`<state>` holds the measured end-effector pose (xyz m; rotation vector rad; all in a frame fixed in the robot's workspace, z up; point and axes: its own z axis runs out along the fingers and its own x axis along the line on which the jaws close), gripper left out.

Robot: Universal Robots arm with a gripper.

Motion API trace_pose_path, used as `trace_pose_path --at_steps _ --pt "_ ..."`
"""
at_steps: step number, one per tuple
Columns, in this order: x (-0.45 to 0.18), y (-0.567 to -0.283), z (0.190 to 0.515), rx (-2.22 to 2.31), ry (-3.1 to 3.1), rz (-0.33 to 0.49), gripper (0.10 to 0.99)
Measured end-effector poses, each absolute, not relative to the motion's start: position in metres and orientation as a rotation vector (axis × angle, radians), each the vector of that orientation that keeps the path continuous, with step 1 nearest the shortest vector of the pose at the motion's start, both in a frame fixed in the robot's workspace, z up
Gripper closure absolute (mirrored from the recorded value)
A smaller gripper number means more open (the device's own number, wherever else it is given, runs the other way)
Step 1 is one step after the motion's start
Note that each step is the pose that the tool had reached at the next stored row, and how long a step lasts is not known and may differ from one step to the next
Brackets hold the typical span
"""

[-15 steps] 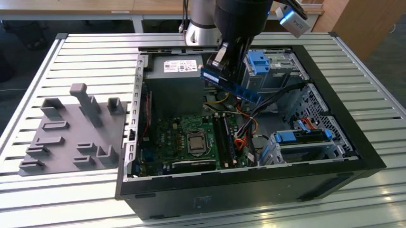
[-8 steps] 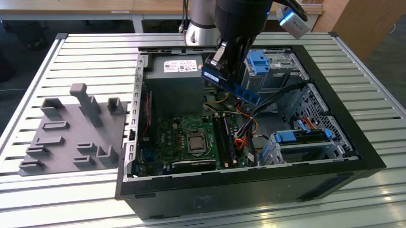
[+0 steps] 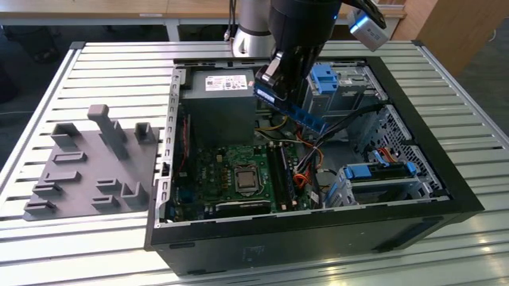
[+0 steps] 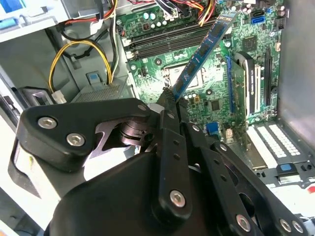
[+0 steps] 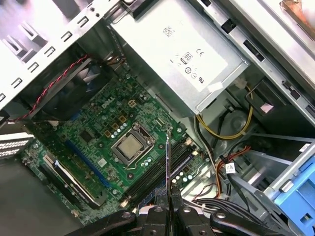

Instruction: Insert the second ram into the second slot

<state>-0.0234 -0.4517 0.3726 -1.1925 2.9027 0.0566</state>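
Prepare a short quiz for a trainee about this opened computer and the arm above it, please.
1. True or false: the long thin blue memory stick already sits in a slot of the green motherboard.
2. What does the black gripper hold? A) a yellow cable B) the blue memory stick C) nothing
3. Fill in: in the exterior view, the grey moulded fixture lies outside the black computer case, on that view's ____.

Key: 1 false, the stick hangs tilted above the board; 2 B; 3 left.
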Motion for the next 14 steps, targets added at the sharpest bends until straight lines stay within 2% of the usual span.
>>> trace_pose_path --at_steps 14 --pt "-0.0234 -0.4517 0.3726 -1.058 2.953 0.056 0.949"
